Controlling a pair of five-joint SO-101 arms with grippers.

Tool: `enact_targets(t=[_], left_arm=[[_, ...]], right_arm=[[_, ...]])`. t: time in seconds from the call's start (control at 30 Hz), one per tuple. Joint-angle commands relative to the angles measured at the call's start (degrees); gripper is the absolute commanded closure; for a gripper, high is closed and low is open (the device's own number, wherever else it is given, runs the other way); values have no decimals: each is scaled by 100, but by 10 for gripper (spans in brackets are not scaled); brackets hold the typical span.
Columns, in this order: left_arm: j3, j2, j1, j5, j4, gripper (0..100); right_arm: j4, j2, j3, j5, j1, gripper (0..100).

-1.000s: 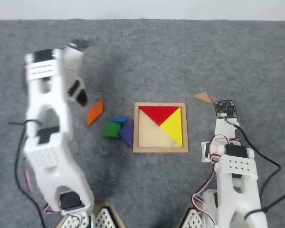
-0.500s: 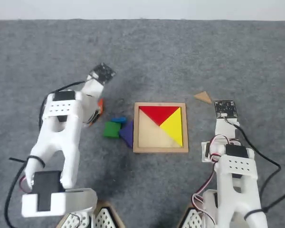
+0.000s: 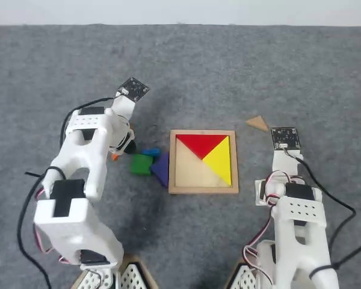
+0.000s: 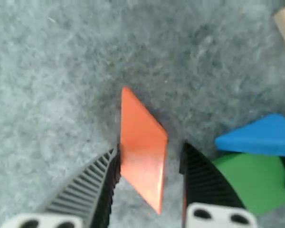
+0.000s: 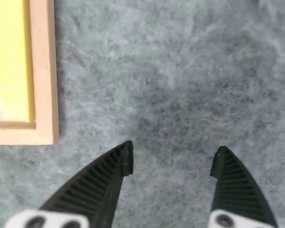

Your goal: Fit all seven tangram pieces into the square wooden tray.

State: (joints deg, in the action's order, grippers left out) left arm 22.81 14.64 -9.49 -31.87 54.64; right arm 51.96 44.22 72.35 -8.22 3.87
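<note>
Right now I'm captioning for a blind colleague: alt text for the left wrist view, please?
The open left gripper straddles a flat orange parallelogram piece on grey carpet. A blue triangular piece and a green piece lie beside it.

The right gripper point(image 5: 175, 148) is hanging over a grey carpet-like mat point(image 5: 180, 61). Its two black ribbed fingers point(image 5: 107, 178) are standing wide apart and holding nothing, and bare mat is showing in the gap and ahead of both tips. Ahead of the jaws, and out beyond the outer side of one of them, a corner of the square wooden tray point(image 5: 42, 71) with a pale raised rim is lying flat on the mat. The corner is sitting near that jaw's tip but apart from it. Inside the rim, a flat yellow tangram piece point(image 5: 9, 57) is lying against the rim's inner edge, reaching into that corner.
</note>
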Motion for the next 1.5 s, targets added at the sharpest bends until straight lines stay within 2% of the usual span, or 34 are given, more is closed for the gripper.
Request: enact_targets(t=[0.0,0.23,0.4,0.53,0.7,0.83,1.0,1.27,1.47], left_arm=[[-207,-18,0,62,-70,807],[-242,-26,-79,44,220,810],[-444,-624,-308,62,448,812],[-198,-1556,-123,62,941,810],[435,-1846,343,62,941,810],[462,-1345,457,132,633,811],[-321,-97,193,193,651,811],[-1824,1213,-440,70,1512,812],[-2105,1275,-607,26,1565,812]], right_arm=[[-84,189,-53,0,75,728],[-84,189,-44,0,75,728],[-84,189,-44,0,75,728],[-92,189,-44,0,75,728],[-92,189,-44,0,75,728],[-92,189,-44,0,75,728],[-92,189,-44,0,75,728],[-92,189,-44,0,75,728],[-92,189,-44,0,75,728]])
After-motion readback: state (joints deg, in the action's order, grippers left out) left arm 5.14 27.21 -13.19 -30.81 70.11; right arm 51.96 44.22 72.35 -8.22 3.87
